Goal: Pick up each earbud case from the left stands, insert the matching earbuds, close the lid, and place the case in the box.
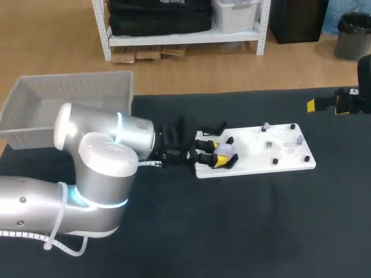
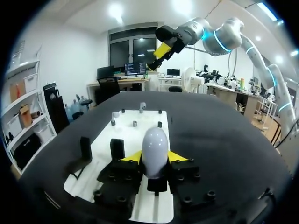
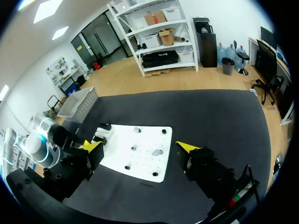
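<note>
Over the left end of the white board (image 1: pixel 250 152), one earbud case (image 2: pixel 154 144) is pinched by the left gripper (image 2: pixel 154 161), a yellow-tipped finger being pressed against each of its flanks. One case only is seen, pale grey and egg-shaped. In the left wrist view its long axis is lined up with the gap between the fingers, the rounded end turned away from the wrist toward the far end of the board; whether it is held upright or laid forward cannot be told, and whether it touches the board cannot be told either. Two black stands (image 2: pixel 117 148) are counted at the near end of the board, just beside the gripper, both upright. Six small pieces (image 3: pixel 157 152) are counted on the rest of the board in the right wrist view, some black and some pale grey, all well apart from the case. One grey box (image 1: pixel 69 78) is set at the far left corner of the black table (image 1: pixel 261 226), behind the left arm and apart from the board. The right gripper (image 3: pixel 140 146) is held high above the table's right side, its two fingers spread wide with nothing between them
</note>
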Tool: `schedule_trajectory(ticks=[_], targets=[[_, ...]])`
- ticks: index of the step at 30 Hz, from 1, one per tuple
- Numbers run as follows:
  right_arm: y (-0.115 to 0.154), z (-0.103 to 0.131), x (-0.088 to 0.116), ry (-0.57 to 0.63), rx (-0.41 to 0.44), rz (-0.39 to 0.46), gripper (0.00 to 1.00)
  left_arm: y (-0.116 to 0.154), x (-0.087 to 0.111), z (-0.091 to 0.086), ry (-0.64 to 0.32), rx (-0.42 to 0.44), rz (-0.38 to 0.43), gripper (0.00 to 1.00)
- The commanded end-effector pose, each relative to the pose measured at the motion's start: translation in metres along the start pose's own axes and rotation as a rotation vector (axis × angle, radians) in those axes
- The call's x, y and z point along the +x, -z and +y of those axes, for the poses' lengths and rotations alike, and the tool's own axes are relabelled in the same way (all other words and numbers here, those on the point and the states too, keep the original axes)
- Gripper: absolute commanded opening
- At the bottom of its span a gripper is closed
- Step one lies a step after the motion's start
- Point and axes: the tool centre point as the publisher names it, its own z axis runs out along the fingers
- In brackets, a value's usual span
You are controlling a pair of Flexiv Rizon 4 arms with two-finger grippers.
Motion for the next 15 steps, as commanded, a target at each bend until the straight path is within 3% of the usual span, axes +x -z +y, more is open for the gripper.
schedule_trajectory(ticks=[1, 4, 9, 15], targets=[[0.0, -0.001, 0.0, 0.001, -0.003, -0.001, 1.0, 0.015, -0.006, -0.001, -0.023, -0.003, -0.032, 0.0], [0.0, -0.001, 0.0, 0.001, -0.003, -0.001, 1.0, 0.021, -0.016, 0.0, -0.042, -0.004, -0.038, 0.0], [-0.026, 0.039, 0.011, 0.067, 0.027, 0.112, 1.0, 0.023, -0.034, 0.007, -0.06, -0.011, -0.042, 0.0], [-0.042, 0.079, 0.026, 0.095, 0.024, 0.151, 1.0, 0.022, -0.048, 0.021, -0.09, -0.016, -0.025, 0.0]])
